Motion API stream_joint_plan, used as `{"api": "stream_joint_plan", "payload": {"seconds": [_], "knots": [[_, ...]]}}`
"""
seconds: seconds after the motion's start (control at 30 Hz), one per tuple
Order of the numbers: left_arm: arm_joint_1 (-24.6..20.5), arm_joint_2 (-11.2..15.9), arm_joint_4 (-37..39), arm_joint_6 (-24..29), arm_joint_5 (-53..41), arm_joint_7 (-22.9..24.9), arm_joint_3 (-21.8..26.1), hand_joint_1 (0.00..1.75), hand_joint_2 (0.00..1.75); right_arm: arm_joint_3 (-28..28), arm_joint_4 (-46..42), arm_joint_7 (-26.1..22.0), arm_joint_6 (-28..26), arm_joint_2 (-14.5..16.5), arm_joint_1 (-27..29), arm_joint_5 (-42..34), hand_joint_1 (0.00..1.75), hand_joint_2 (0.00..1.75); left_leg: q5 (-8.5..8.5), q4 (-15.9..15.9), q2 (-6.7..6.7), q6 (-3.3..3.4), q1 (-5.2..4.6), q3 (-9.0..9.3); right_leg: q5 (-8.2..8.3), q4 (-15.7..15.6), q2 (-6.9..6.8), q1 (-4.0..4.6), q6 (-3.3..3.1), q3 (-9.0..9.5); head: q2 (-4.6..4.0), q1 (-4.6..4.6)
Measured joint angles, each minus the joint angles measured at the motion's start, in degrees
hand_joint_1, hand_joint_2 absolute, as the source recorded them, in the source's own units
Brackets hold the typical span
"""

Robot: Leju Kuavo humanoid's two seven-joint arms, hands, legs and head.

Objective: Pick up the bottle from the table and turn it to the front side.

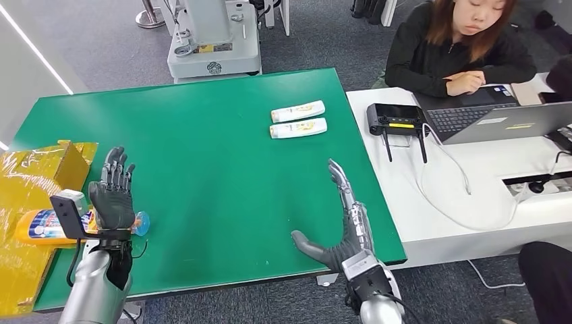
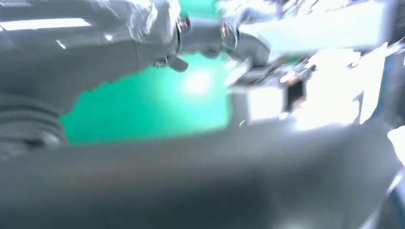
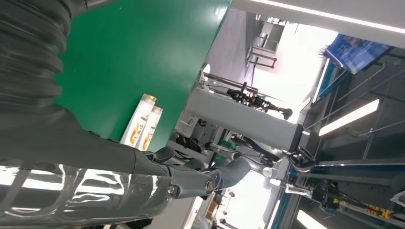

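Observation:
An orange bottle (image 1: 39,227) with a blue cap (image 1: 140,223) lies on its side at the left edge of the green table (image 1: 216,169). My left hand (image 1: 112,197) is over its cap end, back toward the camera and fingers stretched out; I see no grip on it. Two white-and-yellow bottles (image 1: 297,111) (image 1: 298,127) lie side by side at the far right, and appear again as the pair (image 3: 138,125) in the right wrist view. My right hand (image 1: 342,226) hovers near the front right edge, fingers (image 3: 191,177) extended and holding nothing. The left wrist view is blurred.
A yellow box (image 1: 30,182) wrapped in plastic sits at the table's left end. A white desk (image 1: 472,196) adjoins on the right with a black controller (image 1: 396,119), cables and a laptop (image 1: 499,121); a person (image 1: 459,47) sits there. A grey machine base (image 1: 212,40) stands beyond the far edge.

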Motion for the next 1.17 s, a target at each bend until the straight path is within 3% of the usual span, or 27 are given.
{"api": "stream_joint_plan", "payload": {"seconds": [0.2,0.4,0.6,0.73,1.17], "knots": [[6.2,-1.8,-16.4,6.6,-2.1,0.0,-5.0,0.00,0.00,1.3,0.1,-1.0,-2.6,-0.1,0.2,-2.5,0.00,1.75,-0.01,0.0,0.00,0.02,0.00,-0.08,-0.01,0.0,-0.01,0.00,0.02,-0.08,0.00,0.00],[12.4,-1.4,-25.9,11.0,-4.0,0.0,-13.2,0.00,0.00,2.0,-2.5,-2.6,-5.4,-1.0,2.0,-5.9,0.00,1.75,-0.09,0.0,0.01,0.12,0.00,-0.10,-0.08,0.0,-0.01,0.00,0.11,-0.09,0.00,0.00],[17.0,0.0,-27.4,15.4,-6.0,0.0,-21.6,0.00,0.00,2.9,-7.7,-3.4,-8.3,-2.2,5.1,-8.1,0.00,1.75,-0.16,0.0,0.01,0.17,0.00,-0.12,-0.14,0.0,0.00,-0.01,0.19,-0.10,0.00,0.00],[19.7,0.5,-27.4,16.8,-6.0,0.0,-24.7,0.00,0.00,3.9,-10.2,-2.7,-9.7,-2.6,6.9,-8.8,0.00,1.75,-0.20,0.0,0.01,0.18,0.00,-0.13,-0.15,0.0,0.01,-0.01,0.20,-0.10,0.00,0.00],[21.6,0.8,-27.4,16.1,-6.3,0.0,-25.7,0.00,0.00,6.4,-11.4,-2.0,-10.1,-3.6,8.6,-9.8,0.00,1.75,-0.20,0.0,0.01,0.19,0.00,-0.13,-0.15,0.0,0.00,-0.01,0.20,-0.10,0.00,0.00]]}}
